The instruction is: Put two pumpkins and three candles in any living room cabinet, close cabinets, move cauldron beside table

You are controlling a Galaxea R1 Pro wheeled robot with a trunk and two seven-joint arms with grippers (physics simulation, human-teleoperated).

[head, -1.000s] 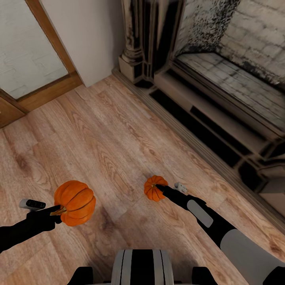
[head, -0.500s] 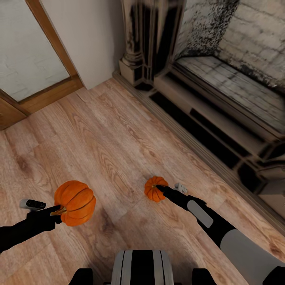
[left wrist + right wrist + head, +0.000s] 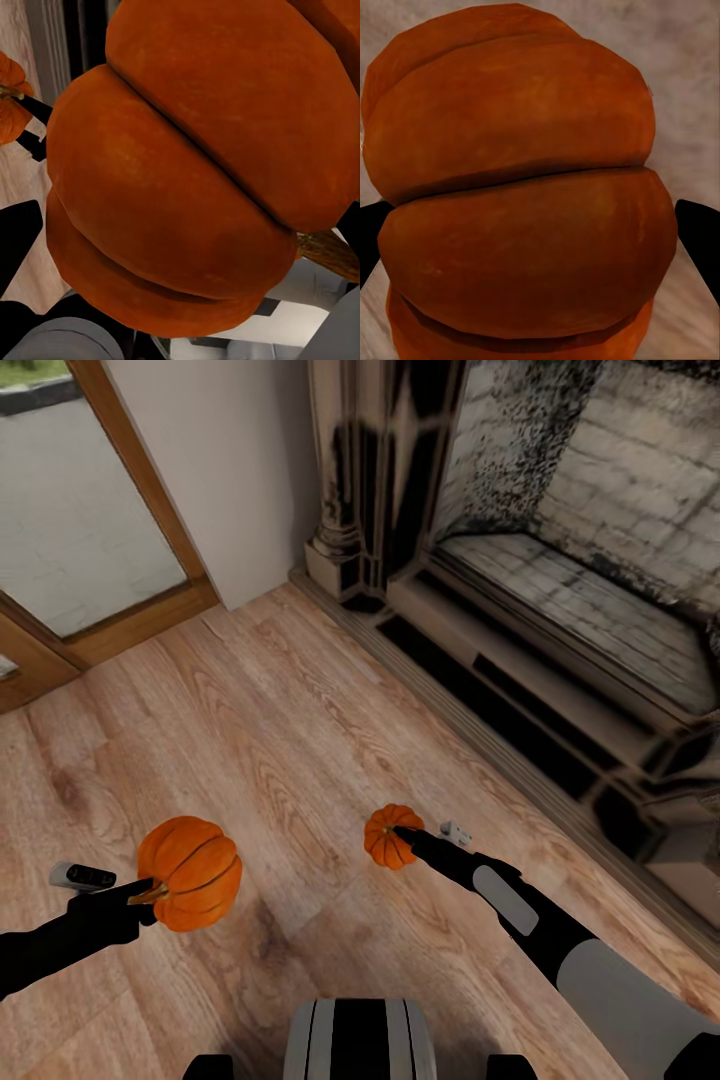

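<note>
Pumpkins sit one at the end of each of my arms, both raised over the wooden floor (image 3: 300,740). From my head camera, the bigger-looking left pumpkin (image 3: 190,872) lies on its side, its stem axis roughly level and the stem end turned toward my left pincer (image 3: 148,890), which is closed on that stem end; the ribs run sideways across it. The right pumpkin (image 3: 388,836) is just ahead of my right pincer (image 3: 402,834), whose dark tip covers its near side, so I cannot make out which way its stem points. My arms run off the lower corners of the frame. Beyond them stand a sooty brick fireplace (image 3: 560,560) and a wood-framed glass door (image 3: 90,530).

From my left wrist camera, the left pumpkin (image 3: 202,172) is pressed so close that its edges are cut off. Its brown stem (image 3: 330,251) juts out sideways by one black finger (image 3: 351,221), and the grooves run diagonally. The other pumpkin (image 3: 10,97) peeks in at the frame's edge with my right arm's dark tip across it.

From my right wrist camera, the right pumpkin (image 3: 521,195) sits between my two black fingertips (image 3: 699,232), one at each side, shut against its flanks. Its grooves run crosswise, and the stem is hidden.
</note>
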